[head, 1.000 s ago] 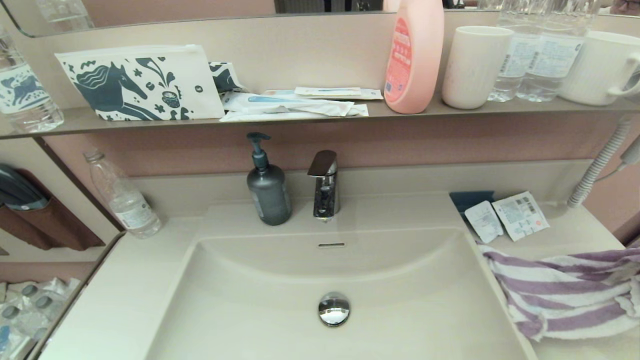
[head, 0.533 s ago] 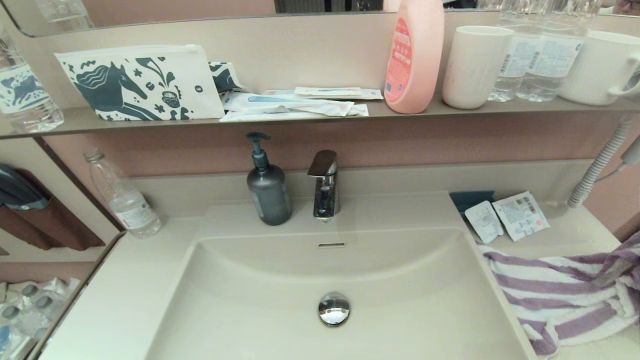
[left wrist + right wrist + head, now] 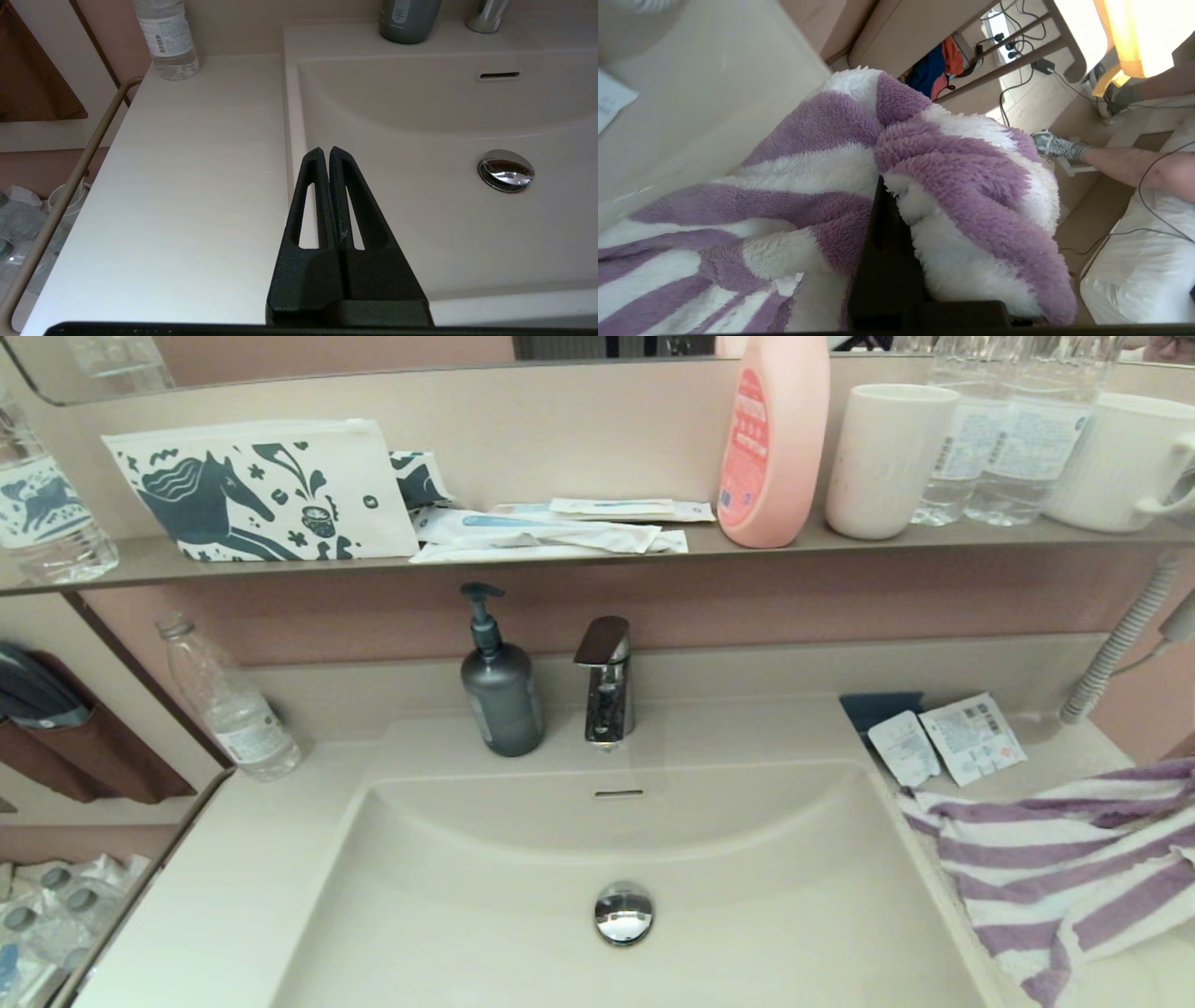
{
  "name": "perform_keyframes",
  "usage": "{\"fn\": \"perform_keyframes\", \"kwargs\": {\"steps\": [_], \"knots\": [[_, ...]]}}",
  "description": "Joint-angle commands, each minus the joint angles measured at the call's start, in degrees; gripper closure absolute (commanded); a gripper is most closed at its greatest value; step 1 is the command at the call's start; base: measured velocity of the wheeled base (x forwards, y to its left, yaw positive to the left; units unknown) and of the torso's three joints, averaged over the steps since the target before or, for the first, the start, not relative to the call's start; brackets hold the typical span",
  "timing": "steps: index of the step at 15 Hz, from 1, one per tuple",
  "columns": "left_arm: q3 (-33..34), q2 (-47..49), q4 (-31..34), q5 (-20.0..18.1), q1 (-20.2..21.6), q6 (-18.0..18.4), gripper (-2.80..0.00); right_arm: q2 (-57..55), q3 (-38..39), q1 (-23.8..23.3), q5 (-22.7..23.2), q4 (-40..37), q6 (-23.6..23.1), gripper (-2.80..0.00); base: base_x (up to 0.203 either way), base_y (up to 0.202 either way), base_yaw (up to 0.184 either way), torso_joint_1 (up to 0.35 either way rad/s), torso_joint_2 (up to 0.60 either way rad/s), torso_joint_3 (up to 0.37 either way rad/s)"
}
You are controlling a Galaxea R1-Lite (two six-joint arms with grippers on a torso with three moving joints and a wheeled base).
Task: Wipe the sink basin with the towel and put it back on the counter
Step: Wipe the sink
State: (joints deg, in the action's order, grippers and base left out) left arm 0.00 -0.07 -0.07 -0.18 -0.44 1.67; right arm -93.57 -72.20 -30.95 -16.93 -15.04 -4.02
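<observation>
Right tool (image 3: 889, 196) grips the towel (image 3: 1055, 859) over the table (image 3: 1055, 756); left tool (image 3: 325, 151), clenched, hovers near the sink basin (image 3: 523, 859).

Purple-and-white striped towel (image 3: 1055, 859), cream-beige sink basin (image 3: 485, 905), chrome drain plug (image 3: 624, 913), black left claw (image 3: 325, 154).

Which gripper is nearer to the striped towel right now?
Right. The right gripper is clamped on the towel, which drapes over it beside the sink basin. The left gripper hangs shut at the basin's opposite edge, over the counter.
</observation>
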Motion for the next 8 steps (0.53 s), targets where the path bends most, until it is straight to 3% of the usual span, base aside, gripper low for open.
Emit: {"fn": "perform_keyframes", "kwargs": {"steps": [1,5,8], "knots": [[0.0,0.1,0.0,0.0,0.0,0.0,0.0,-0.1,-3.0,-1.9,0.6,-1.9,-0.1,0.0,0.0,0.0,0.0,0.0,0.0,0.0],[0.0,0.1,0.0,0.0,0.0,0.0,0.0,2.5,-12.3,-1.1,4.9,-13.4,3.0,0.0,0.0,0.0,0.0,0.0,0.0,0.0],[0.0,0.1,0.0,0.0,0.0,0.0,0.0,5.3,-19.4,7.7,6.1,-20.6,8.1,0.0,0.0,0.0,0.0,0.0,0.0,0.0]]}}
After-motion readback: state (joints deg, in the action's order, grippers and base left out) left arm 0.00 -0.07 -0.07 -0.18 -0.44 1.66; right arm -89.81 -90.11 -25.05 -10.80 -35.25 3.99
